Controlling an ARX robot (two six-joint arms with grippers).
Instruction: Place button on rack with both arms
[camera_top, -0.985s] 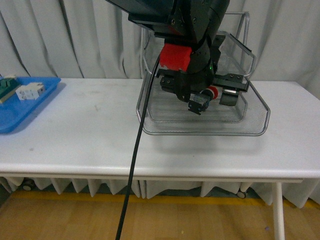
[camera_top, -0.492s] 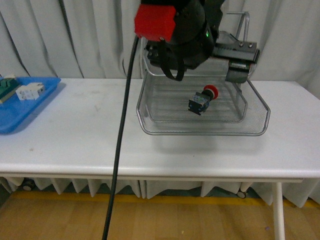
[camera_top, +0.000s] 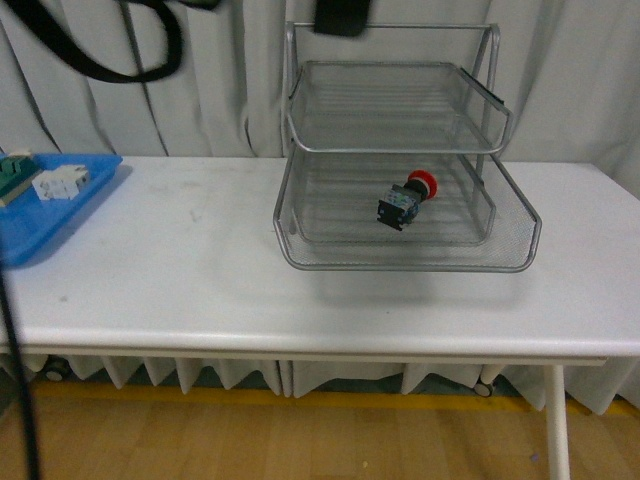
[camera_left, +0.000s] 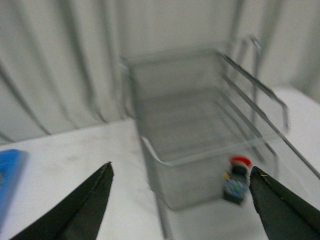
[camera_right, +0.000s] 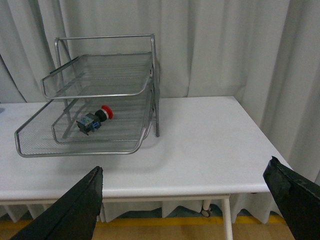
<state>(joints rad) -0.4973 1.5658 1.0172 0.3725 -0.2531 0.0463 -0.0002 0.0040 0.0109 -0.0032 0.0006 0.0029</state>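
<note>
The button (camera_top: 408, 200), with a red cap and a dark body, lies on its side on the mesh of the silver wire rack (camera_top: 400, 150), below the top tier. It also shows in the left wrist view (camera_left: 236, 180) and in the right wrist view (camera_right: 95, 119). My left gripper (camera_left: 182, 200) is open and empty, held off from the rack's front (camera_left: 200, 150). My right gripper (camera_right: 185, 200) is open and empty, well back from the rack (camera_right: 100, 90) and beyond the table's end. Only a dark arm part (camera_top: 340, 15) shows at the top of the front view.
A flat blue tray (camera_top: 60, 215) sits at the table's left end, holding a white block (camera_top: 60, 182) and a green block (camera_top: 12, 170). A black cable (camera_top: 140, 60) hangs at the upper left. Grey curtains stand behind the white table (camera_top: 200, 280).
The arm that hung over the rack has lifted up and mostly out of the front view. The button stays lying on the rack's mesh, free of any gripper.
</note>
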